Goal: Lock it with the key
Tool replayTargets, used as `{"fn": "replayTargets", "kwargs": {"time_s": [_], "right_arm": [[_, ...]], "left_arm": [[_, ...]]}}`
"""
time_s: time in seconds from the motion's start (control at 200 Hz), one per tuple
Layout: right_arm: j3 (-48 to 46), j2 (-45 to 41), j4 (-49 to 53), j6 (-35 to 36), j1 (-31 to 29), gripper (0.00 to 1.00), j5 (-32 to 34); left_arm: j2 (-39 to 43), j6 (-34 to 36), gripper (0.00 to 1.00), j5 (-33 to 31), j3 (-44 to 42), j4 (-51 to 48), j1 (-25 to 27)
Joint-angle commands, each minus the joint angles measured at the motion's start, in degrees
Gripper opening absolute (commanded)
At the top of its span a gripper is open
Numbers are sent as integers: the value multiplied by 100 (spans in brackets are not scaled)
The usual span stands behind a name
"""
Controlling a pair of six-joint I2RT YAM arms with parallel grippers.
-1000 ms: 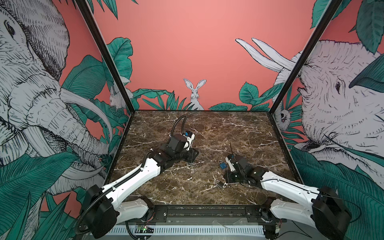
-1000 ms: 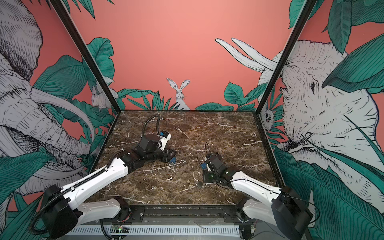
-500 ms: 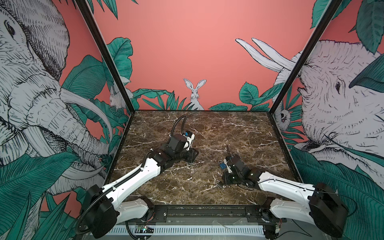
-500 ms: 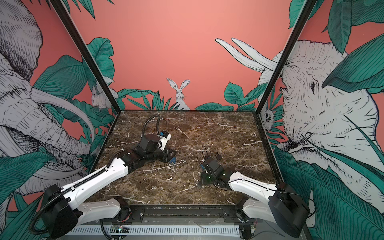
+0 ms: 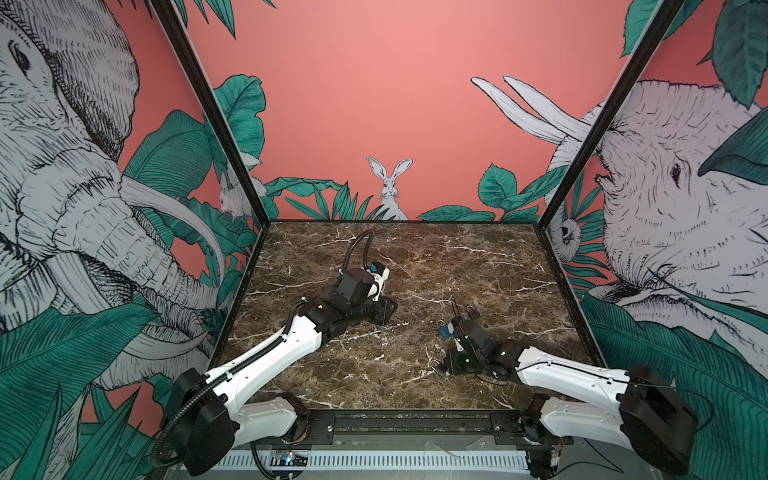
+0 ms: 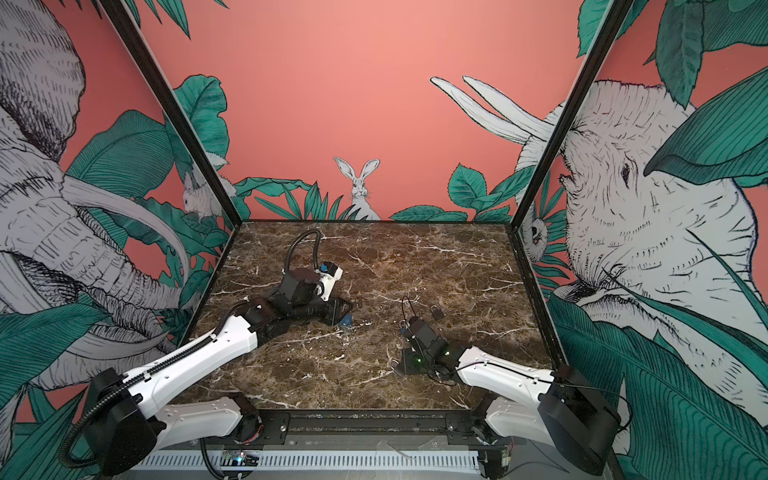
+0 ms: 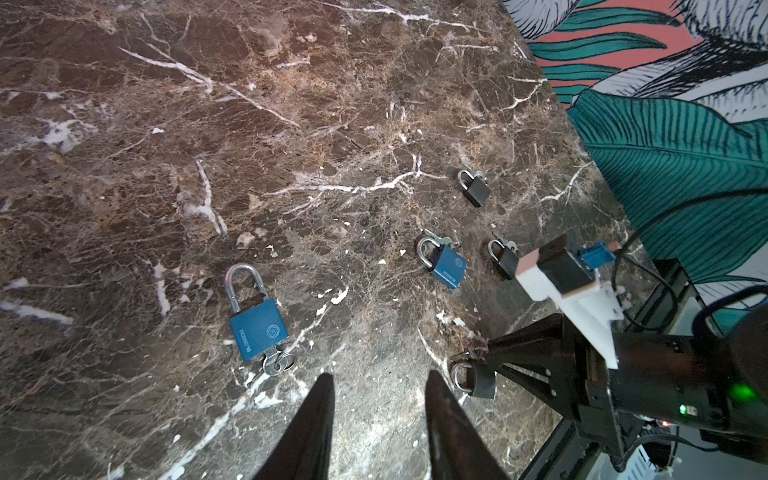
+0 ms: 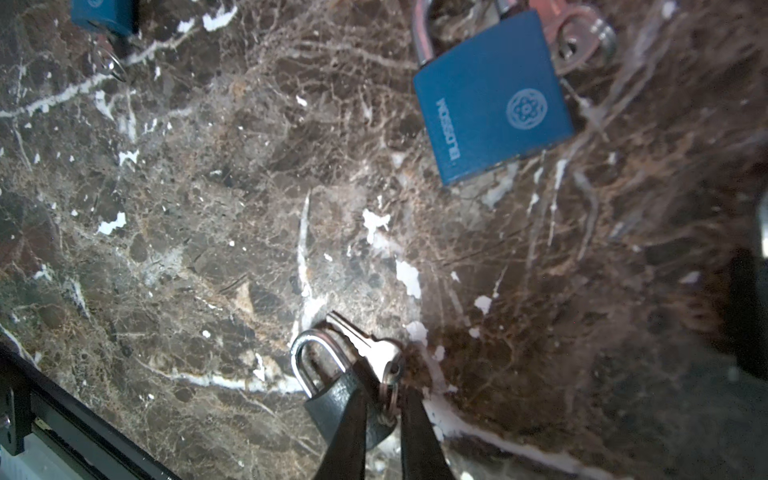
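A small dark padlock [image 8: 332, 399] lies on the marble near the front edge, and it also shows as the dark padlock [image 7: 478, 380] in the left wrist view. Its silver key [image 8: 365, 345] lies beside the shackle, on a ring. My right gripper [image 8: 384, 382] stands over the lock, open a narrow way, with the key ring in the gap between its fingers. In a top view the right gripper [image 5: 440, 368] sits low at the front right. My left gripper [image 7: 379, 376] is open over bare marble, holding nothing, and in a top view the left gripper [image 6: 343, 309] is left of centre.
A large blue padlock [image 7: 257, 328] with keys in its base lies beside the left fingers. A smaller blue padlock [image 7: 446, 266] and two more black padlocks [image 7: 476, 189] [image 7: 505, 259] lie farther right. The black front rail [image 8: 62, 415] runs close to the right gripper.
The right gripper's jaws have parted slightly around the key ring, and its wrist has shifted a little. The left arm has not moved.
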State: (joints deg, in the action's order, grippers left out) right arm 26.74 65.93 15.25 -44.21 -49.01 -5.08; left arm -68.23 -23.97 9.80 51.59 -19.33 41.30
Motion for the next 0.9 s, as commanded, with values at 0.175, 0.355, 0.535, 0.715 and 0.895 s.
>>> {"fn": "replayTargets", "kwargs": {"time_s": [0.175, 0.355, 0.535, 0.715, 0.895], "right_arm": [[619, -575, 980, 71, -343, 23, 790], [1396, -163, 1506, 417, -827, 24, 1422], [2491, 1069, 1678, 849, -1313, 25, 1902], [3292, 2124, 1269, 901, -1411, 37, 2059], [4243, 3317, 1017, 794, -1416, 53, 2063]], "left_arm": [[219, -7, 39, -252, -51, 18, -34], [496, -98, 40, -790, -97, -340, -78], [977, -369, 41, -928, -318, -740, -638], [1713, -649, 46, -839, -686, -1068, -1444], [2162, -641, 48, -309, -870, -1160, -2299]]}}
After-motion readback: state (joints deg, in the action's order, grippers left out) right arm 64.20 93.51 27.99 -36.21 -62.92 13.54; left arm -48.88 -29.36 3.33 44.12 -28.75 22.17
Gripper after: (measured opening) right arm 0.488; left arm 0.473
